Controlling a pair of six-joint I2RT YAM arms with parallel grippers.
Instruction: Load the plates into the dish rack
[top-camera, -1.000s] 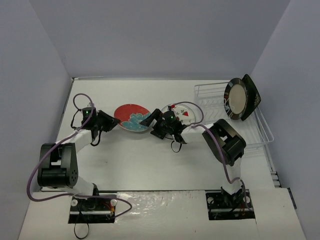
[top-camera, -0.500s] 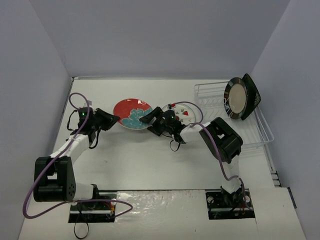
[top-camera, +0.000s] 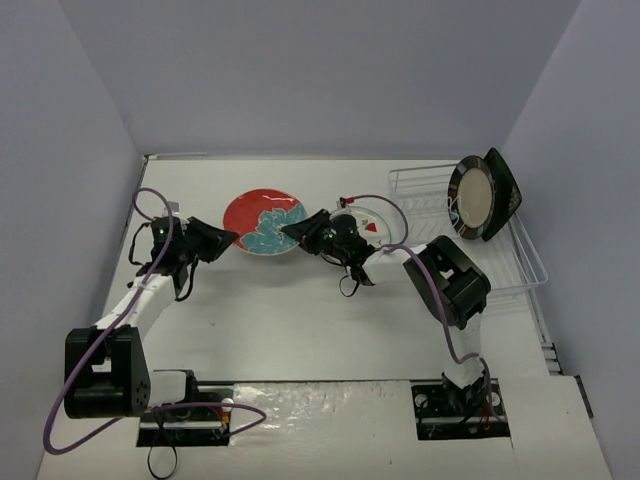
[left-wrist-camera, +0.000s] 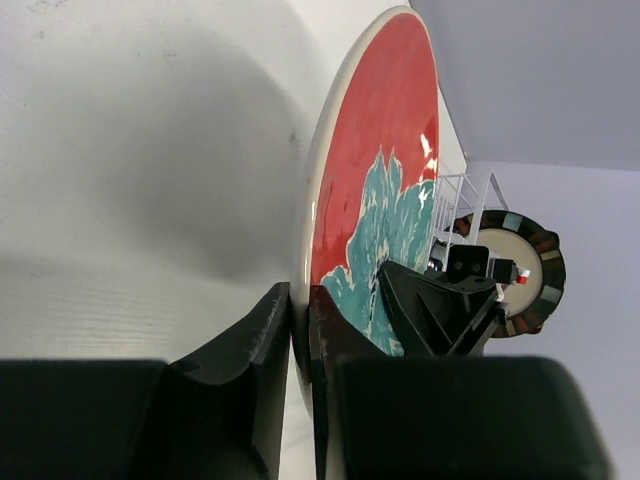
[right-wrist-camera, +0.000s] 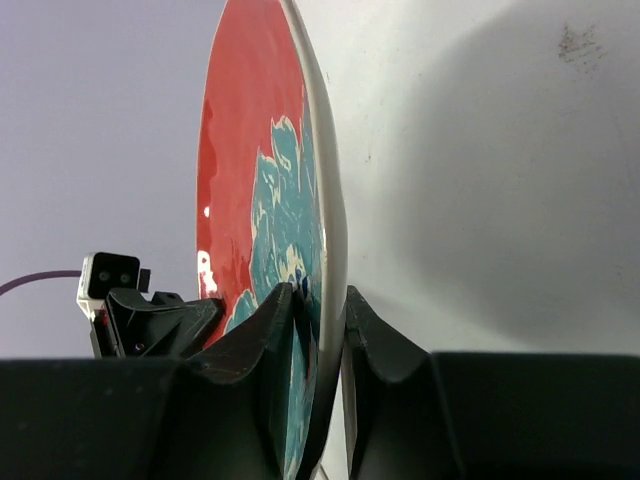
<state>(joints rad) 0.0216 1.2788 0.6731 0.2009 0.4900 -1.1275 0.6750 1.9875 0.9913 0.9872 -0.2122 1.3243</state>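
We see the red-and-teal plate (top-camera: 262, 222) between the two arms, out over the middle of the table (top-camera: 300, 320), gripped from both sides at once. The left gripper (top-camera: 231, 238) is clenched on the rim at the plate's left edge. In its wrist view its fingers (left-wrist-camera: 268, 335) pinch the rim, one on the pale underside and the other on the painted face. The right gripper (top-camera: 289, 231) grasps the opposite edge, and in its own wrist view its fingers (right-wrist-camera: 275, 320) sit tight against both faces of the rim. The plate's underside is clear of the table. Just right of it the watermelon plate (top-camera: 372, 222) lies flat, partly hidden behind the right arm. The dish rack (top-camera: 425, 195) stands at the far right of the table, well apart from the held plate. At its far right end the black-rimmed plate (top-camera: 472, 198) stands on edge, with the square black plate (top-camera: 506, 185) leaning just behind it.
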